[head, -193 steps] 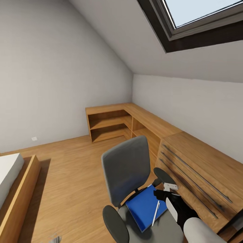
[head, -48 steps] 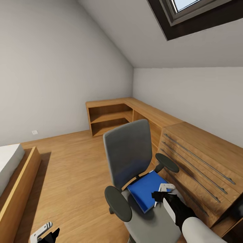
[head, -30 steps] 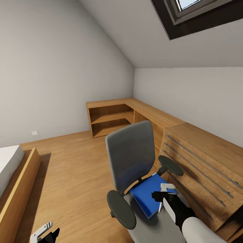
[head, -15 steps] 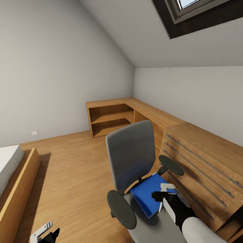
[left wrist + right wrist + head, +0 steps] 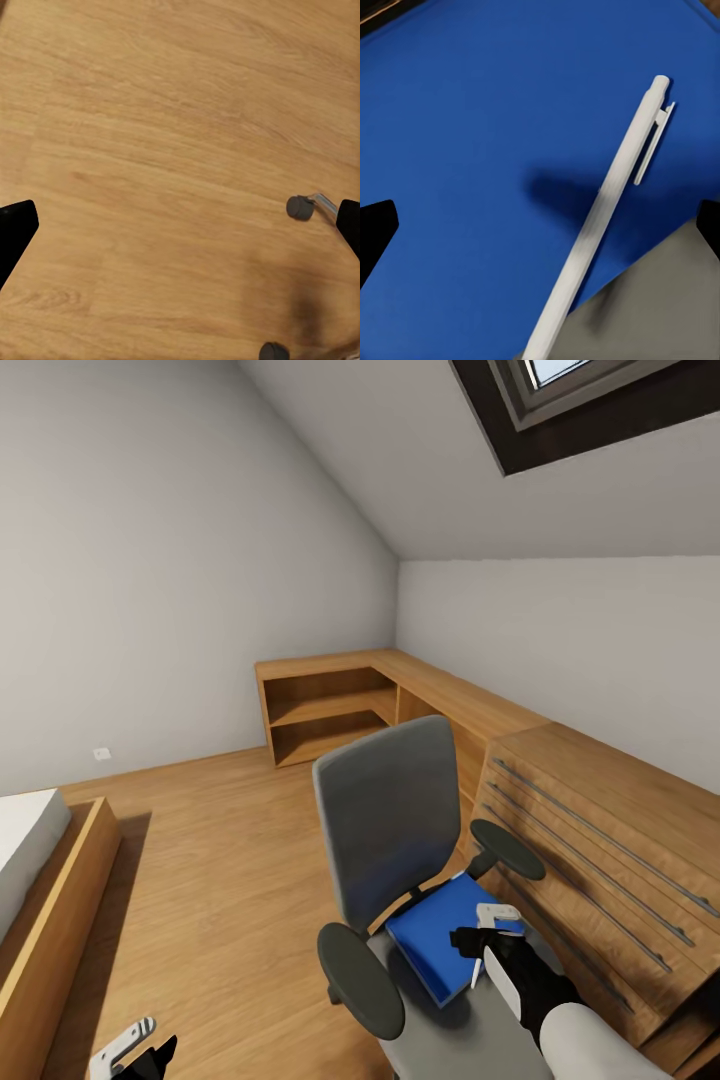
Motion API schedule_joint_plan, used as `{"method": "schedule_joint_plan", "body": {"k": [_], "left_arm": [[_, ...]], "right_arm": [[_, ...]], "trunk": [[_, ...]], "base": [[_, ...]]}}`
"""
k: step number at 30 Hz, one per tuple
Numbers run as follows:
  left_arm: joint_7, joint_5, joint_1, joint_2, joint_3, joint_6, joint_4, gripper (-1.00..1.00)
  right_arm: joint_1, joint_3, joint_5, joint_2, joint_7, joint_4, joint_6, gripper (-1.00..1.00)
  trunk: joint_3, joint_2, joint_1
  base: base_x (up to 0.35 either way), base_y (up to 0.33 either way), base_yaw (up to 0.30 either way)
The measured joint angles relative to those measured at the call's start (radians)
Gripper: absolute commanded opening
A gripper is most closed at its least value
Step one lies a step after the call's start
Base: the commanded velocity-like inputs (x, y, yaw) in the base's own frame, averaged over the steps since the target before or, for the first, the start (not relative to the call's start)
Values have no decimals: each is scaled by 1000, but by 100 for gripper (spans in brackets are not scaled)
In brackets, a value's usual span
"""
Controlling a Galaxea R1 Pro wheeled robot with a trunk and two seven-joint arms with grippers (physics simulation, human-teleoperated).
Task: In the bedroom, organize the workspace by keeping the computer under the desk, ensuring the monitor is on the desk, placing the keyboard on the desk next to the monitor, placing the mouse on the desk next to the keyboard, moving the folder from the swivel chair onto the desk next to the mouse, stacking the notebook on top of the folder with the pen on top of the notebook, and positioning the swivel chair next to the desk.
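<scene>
Folder, bright blue flat rectangle [image 5: 440,935], lies on the seat of the grey upholstered swivel chair with black armrests [image 5: 385,840], lower centre-right of head view. Thin white stick pen [image 5: 600,217] lies diagonally across the folder, its lower end over the grey seat. Right tool [image 5: 487,935] hovers above the pen, fingers spread wide apart, gripping nothing. Left tool [image 5: 135,1052] at lower left, over the wooden floor [image 5: 150,135], fingers apart, empty. Light wooden drawer unit [image 5: 600,840] just beside the chair, right of frame.
</scene>
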Motion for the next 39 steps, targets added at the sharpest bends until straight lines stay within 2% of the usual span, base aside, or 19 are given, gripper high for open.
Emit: {"method": "schedule_joint_plan", "body": {"k": [27,33,39], "left_arm": [[0,2,0,0,1,0,0,100],[-1,1,0,0,0,0,-1,100],[3,-1,0,0,1,0,-1,100]], "right_arm": [[0,-5,-5,-6,-27,3,17,100],[0,-5,-6,-7,-27,3,18,100],[0,-5,-6,-7,-27,3,18,100]], "trunk": [[0,0,0],[-19,-42,23],[-19,-42,23]], "base": [[0,0,0],[0,0,0],[0,0,0]]}}
